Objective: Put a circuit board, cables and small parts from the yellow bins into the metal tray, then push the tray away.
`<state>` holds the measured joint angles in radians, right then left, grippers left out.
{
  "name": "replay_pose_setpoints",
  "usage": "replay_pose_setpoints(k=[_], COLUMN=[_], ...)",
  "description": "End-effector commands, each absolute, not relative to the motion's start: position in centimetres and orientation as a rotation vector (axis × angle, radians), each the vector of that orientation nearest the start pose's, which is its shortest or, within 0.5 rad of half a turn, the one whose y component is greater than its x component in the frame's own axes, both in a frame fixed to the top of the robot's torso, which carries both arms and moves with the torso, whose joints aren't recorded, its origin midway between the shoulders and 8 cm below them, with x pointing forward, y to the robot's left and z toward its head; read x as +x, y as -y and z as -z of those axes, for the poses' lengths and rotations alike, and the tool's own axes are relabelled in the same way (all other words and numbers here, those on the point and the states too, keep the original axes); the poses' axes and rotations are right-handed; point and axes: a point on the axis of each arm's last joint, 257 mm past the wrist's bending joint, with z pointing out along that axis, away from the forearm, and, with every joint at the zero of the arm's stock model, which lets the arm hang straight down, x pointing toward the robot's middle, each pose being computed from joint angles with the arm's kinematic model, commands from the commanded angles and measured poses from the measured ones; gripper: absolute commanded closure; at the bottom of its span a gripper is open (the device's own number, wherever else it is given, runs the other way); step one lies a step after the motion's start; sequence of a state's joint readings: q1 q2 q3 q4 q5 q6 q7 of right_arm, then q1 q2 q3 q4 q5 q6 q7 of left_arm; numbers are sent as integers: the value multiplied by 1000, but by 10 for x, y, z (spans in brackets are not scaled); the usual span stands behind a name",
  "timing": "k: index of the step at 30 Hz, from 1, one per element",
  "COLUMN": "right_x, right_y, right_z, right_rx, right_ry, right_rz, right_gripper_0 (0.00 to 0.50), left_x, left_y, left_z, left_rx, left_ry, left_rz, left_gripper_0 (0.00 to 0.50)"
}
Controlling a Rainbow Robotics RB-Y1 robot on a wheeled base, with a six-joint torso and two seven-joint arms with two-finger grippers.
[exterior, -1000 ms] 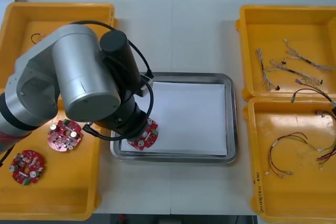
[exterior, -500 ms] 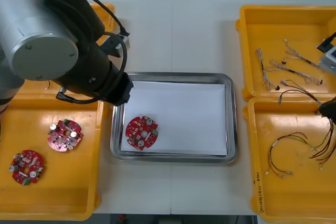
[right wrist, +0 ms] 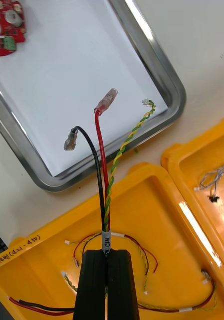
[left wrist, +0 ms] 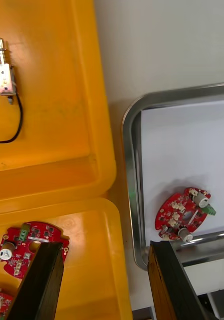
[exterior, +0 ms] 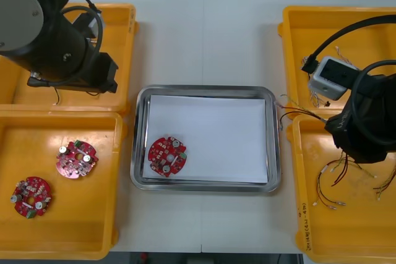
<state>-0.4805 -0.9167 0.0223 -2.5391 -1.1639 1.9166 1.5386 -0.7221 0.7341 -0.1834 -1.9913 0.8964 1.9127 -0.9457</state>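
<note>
1. Pinching a cable bundle (right wrist: pixel 103 175) between fingers pressed tight against it, the right gripper (right wrist: pixel 107 254) hangs above the lower-right yellow bin (exterior: pixel 296 177). Its arm covers the middle right of the front view.
2. The bundle is a black strand, a red strand and a twisted yellow-and-green pair, bound by a white label just beyond the fingertips. Its free ends fan out toward the right rim of the metal tray (exterior: pixel 204 89).
3. The tray sits at the centre of the front view, white inside, between the bins.
4. One round red circuit board (exterior: pixel 167 156) lies flat on the white surface in the tray's lower-left corner.
5. The left gripper (left wrist: pixel 103 247) has its fingers spread wide with nothing between them. Its arm is in the upper left of the front view, over the upper-left yellow bin (exterior: pixel 127 29).
6. A second board (exterior: pixel 77 158) and a third board (exterior: pixel 31 196) lie apart in the lower-left yellow bin (exterior: pixel 68 233).
7. A small metal part (left wrist: pixel 5 79) with a black lead rests in the upper-left bin.
8. Loose red and yellow cables (exterior: pixel 320 183) lie in the lower-right bin, beside the right arm.
</note>
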Motion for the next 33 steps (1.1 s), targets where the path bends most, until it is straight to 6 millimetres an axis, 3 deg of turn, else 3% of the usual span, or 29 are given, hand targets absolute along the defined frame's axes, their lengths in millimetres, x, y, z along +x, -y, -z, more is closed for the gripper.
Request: replay_pose_setpoints(k=[1,9,21,25,33], right_x=[338,342,362,369,384], right_y=[175,157,148,138,97], right_z=[89,89,94,101,111], right_rx=[-1431,-1508,-1711,-1749,-1761], right_ry=[-2133,-2069,-1967,-1949,-1935], right_rz=[163,174,183,215,191], right_gripper_0=[500,500,500,500,500], left_x=[472,490,500,505,527], left_y=[-244,-293,-356,-366,-375], left_z=[78,73,90,93,94], left_rx=[8,-170,-403,-436,-466], left_ry=[-2610,-2598,-2624,-2615,-2564], left_rz=[102,60,-49,-52,9], left_gripper_0=[0,0,0,0,0])
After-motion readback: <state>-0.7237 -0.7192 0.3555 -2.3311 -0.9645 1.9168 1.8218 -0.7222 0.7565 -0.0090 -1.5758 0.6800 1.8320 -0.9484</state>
